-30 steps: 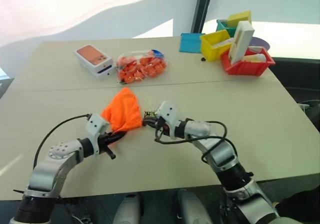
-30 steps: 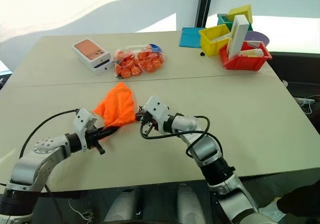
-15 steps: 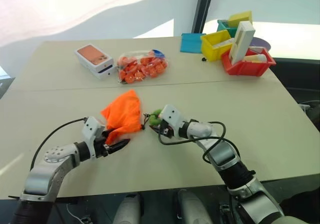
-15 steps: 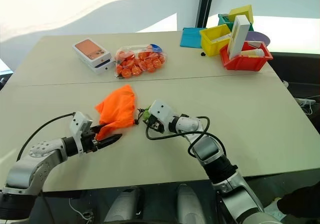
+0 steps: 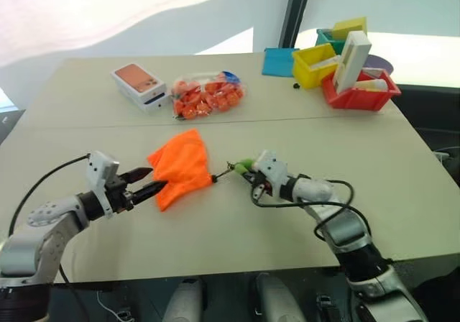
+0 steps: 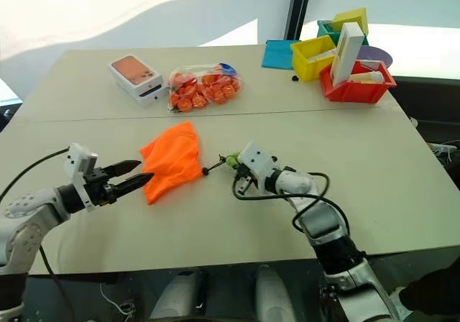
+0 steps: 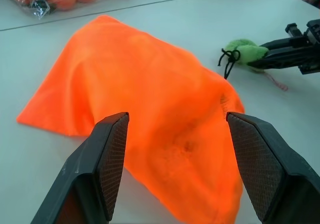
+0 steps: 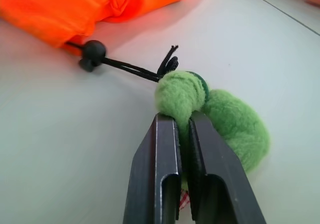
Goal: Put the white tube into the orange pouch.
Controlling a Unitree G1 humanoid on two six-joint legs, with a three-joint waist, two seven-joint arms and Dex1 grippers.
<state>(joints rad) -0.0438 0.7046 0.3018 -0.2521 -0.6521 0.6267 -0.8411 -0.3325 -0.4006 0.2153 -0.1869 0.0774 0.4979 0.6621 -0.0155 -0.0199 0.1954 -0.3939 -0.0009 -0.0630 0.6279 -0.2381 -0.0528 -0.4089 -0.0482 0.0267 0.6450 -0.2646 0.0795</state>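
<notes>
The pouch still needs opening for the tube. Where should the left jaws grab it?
My guess: the gathered mouth hem of the orange pouch, beside the black cord, coming in low from the robot's left. The cloth lies flat elsewhere; that folded edge offers a ridge to pinch.

Phone box (image 5: 139,87), snack bag (image 5: 205,96), bins (image 5: 357,92)

Head views look down over the table (image 5: 402,164); wrist views sit close, sharing the orange pouch (image 7: 150,119).
</notes>
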